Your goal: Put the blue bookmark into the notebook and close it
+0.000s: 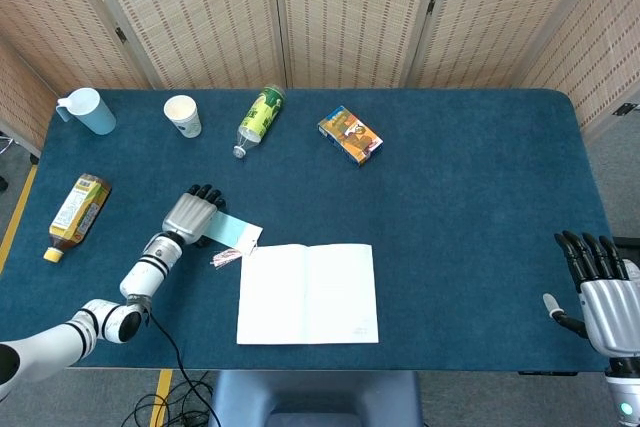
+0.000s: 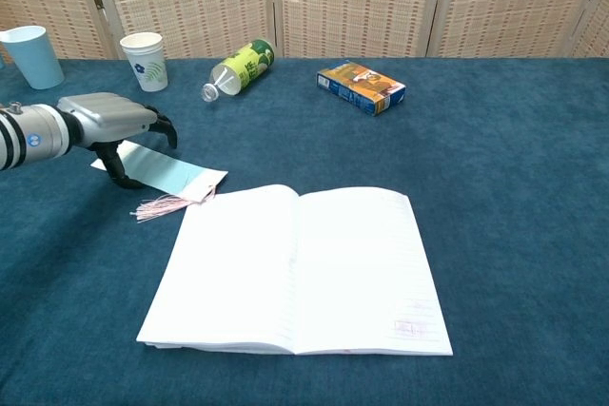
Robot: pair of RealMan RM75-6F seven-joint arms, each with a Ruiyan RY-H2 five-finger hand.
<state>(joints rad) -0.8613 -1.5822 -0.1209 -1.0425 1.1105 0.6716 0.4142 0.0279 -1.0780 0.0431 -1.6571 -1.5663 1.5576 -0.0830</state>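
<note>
Resting over the far end of the blue bookmark (image 2: 169, 173), the left hand (image 2: 107, 124) has its fingers curled down around the strip's edge; whether it truly grips cannot be told. Bookmark lies flat on the table (image 1: 470, 177), pink tassel (image 2: 160, 206) toward the notebook (image 2: 297, 268). Notebook lies open just right of the hand. Right hand (image 1: 598, 287), well apart at the table's edge, fingers straight and spread, holding nothing.
</note>
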